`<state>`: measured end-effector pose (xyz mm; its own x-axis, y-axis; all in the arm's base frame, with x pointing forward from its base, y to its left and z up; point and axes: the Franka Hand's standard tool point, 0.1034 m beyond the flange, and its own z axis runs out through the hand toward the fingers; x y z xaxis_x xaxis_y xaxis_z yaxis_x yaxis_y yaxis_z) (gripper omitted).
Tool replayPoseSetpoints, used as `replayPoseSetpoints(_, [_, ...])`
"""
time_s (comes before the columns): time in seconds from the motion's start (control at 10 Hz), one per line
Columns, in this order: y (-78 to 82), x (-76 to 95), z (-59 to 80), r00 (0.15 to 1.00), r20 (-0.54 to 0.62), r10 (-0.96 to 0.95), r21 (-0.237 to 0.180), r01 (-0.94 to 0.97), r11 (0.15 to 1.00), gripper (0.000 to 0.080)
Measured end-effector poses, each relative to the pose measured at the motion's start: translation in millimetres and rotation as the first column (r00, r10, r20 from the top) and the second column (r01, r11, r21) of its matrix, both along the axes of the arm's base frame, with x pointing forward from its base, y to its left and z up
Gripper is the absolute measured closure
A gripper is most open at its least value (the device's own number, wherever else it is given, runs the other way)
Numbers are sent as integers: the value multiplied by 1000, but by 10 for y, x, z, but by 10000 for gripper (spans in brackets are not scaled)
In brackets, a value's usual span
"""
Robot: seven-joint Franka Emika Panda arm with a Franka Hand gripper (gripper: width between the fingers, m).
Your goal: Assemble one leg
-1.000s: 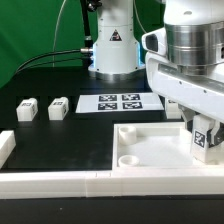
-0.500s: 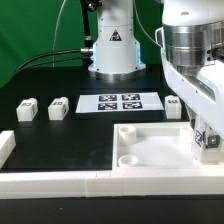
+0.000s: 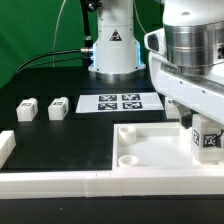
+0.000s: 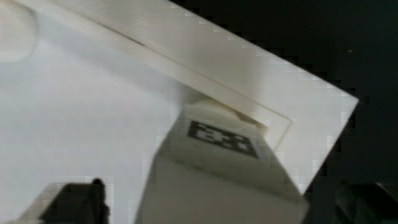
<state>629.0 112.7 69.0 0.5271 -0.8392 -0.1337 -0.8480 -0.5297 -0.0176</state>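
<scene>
My gripper (image 3: 205,128) is open around a leg (image 3: 208,142), a small white block whose black-and-white tag faces the camera. The leg stands upright at the corner of the large white tray-like part (image 3: 150,132) at the exterior view's right. In the wrist view the leg (image 4: 222,170) runs down between my dark fingers (image 4: 71,205), and its end meets the tray's corner (image 4: 107,120). I cannot tell whether the leg is seated in a socket. Two more legs (image 3: 27,110) (image 3: 59,107) lie on the black table at the exterior view's left.
The marker board (image 3: 120,102) lies flat behind the tray, before the robot base (image 3: 112,50). A low white wall (image 3: 100,182) runs along the front edge, with a short white piece (image 3: 5,148) at the left.
The gripper with the leg shifted slightly to the exterior view's right and down, then came back left. Net position is almost the same as one second ago.
</scene>
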Motion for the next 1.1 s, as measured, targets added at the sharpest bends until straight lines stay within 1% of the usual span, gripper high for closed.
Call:
replayPoseSetpoints(0.2, [16, -10, -8, 972, 26, 232, 0, -232, 973, 153])
replayPoseSetpoints(0.3, [20, -12, -10, 951, 34, 306, 0, -306, 952, 151])
replayPoseSetpoints(0.5, [29, -15, -10, 869, 53, 493, -10, -493, 870, 151])
replayPoseSetpoints(0.7, [32, -19, -11, 722, 64, 689, -31, -689, 724, 151])
replayPoseSetpoints(0.8, [33, -21, -12, 653, 64, 755, -40, -754, 655, 151])
replayPoseSetpoints(1.1, [14, -10, -18, 402, 74, 913, -64, -911, 406, 151])
